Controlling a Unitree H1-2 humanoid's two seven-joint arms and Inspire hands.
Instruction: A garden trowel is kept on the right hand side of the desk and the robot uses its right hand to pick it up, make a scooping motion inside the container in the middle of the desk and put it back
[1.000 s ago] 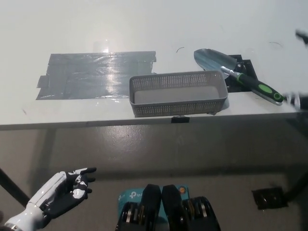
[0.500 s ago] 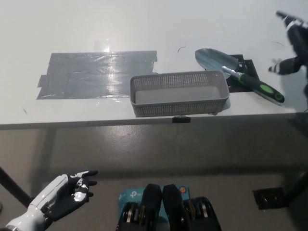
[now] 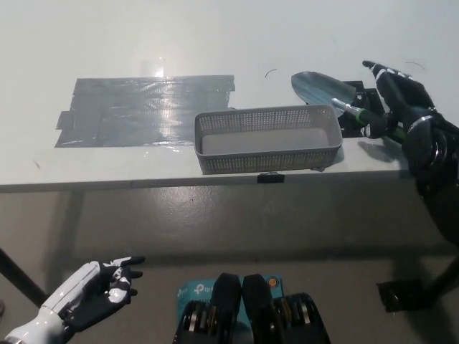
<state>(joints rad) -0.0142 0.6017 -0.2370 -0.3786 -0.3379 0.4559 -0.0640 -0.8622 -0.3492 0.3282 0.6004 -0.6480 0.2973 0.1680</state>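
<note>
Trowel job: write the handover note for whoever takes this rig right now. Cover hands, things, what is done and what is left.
Left hand: open and empty, resting low at the robot's left, below the desk edge.
Right hand: over the trowel's handle at the desk's right; cannot tell whether it grips.
Trowel: lying on the desk, blade just beyond the container's far right corner, not lifted.
Container: grey mesh basket at mid desk by the front edge; nothing seen inside.
Done: reach to the trowel.
Left: grasp, lift, scoop inside the container, put the trowel back on the right.
</note>
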